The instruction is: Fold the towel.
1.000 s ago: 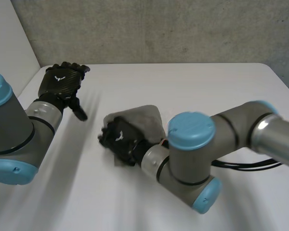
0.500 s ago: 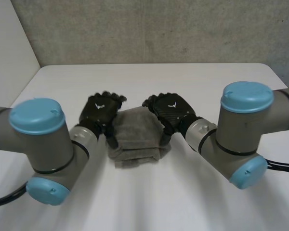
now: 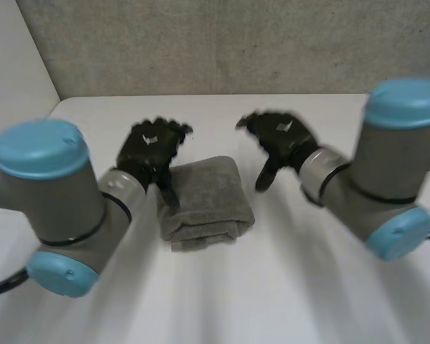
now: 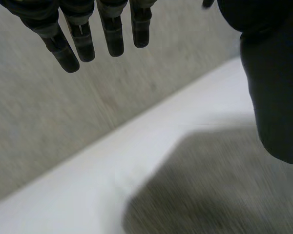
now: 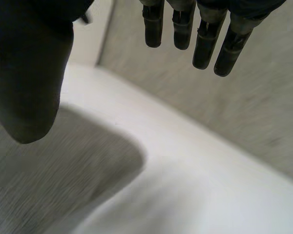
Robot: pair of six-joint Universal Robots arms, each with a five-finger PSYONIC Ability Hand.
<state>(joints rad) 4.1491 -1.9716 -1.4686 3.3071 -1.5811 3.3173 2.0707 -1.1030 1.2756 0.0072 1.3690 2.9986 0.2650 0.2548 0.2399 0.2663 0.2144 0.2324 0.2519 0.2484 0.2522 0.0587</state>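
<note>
Backing off the folded towel, right hand is hanging released; left hand, released too, is hovering beside it, fold seemingly done.

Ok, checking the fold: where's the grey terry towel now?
In the head view the folded grey terry towel lies on the white table between the black left hand and right hand.

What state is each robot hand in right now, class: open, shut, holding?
Left robot hand: open, holding nothing, at the towel's edge.
Right robot hand: open, holding nothing, clear of the towel.
</note>
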